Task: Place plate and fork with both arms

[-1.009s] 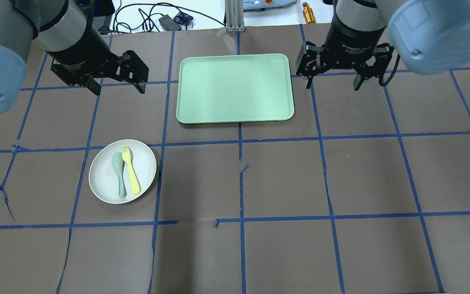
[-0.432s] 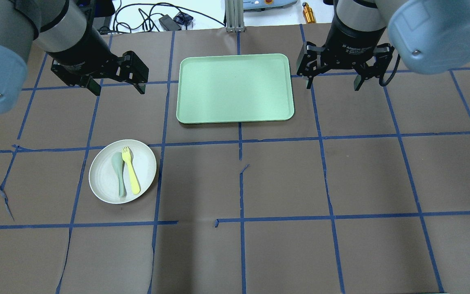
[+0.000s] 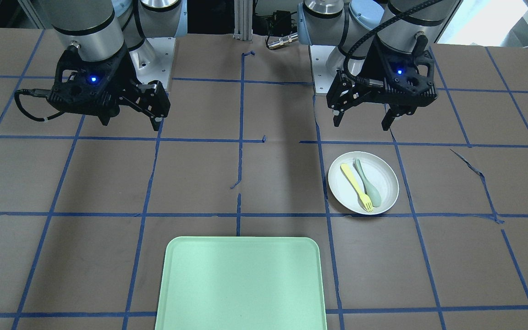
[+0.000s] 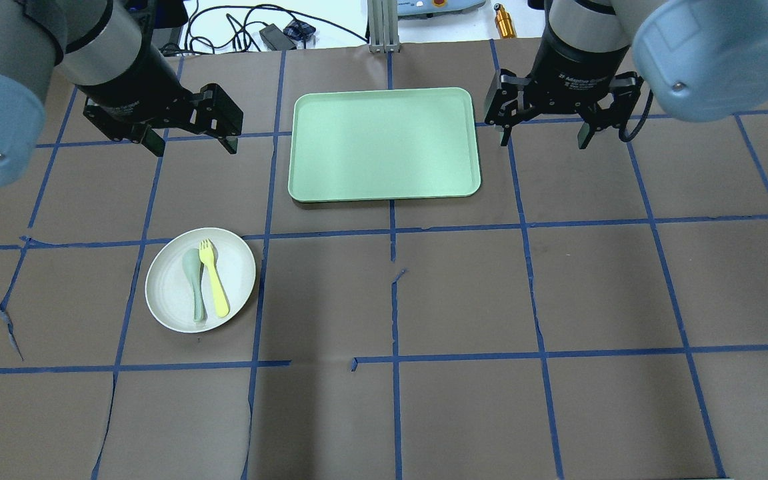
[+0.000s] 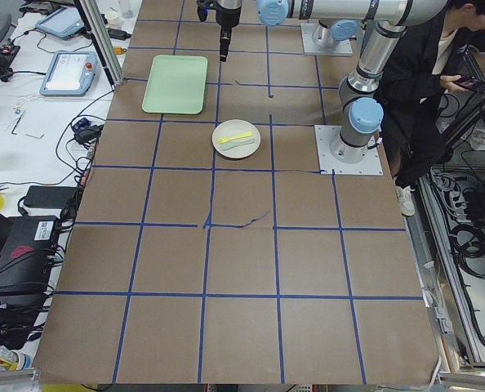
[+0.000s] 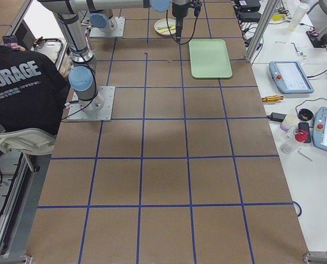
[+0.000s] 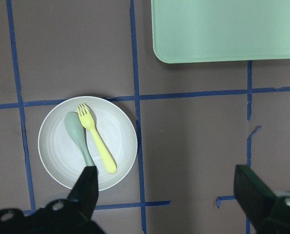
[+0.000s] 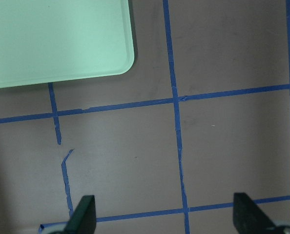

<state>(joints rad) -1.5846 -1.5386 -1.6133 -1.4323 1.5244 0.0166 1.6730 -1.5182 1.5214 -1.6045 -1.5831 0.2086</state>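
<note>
The white plate [image 4: 171,297] lies on the brown table at the left. On it the pale-yellow fork [image 4: 214,283] lies beside a grey-green spoon [image 4: 194,283]. My left gripper [image 4: 194,148] hangs open and empty above the table, behind the plate. In the left wrist view the plate [image 7: 120,141] and fork [image 7: 98,144] lie above and left of the gap between the open fingers [image 7: 167,195]. My right gripper [image 4: 545,141] is open and empty, just right of the mint-green tray [image 4: 384,143]. The front-facing view shows the plate [image 3: 385,183] below the left gripper [image 3: 361,124].
The mint-green tray lies between the two grippers at the table's far middle and holds nothing. Blue tape lines grid the brown paper, torn in places. Cables and devices lie beyond the far edge. A person [image 5: 422,73] sits by the robot's base.
</note>
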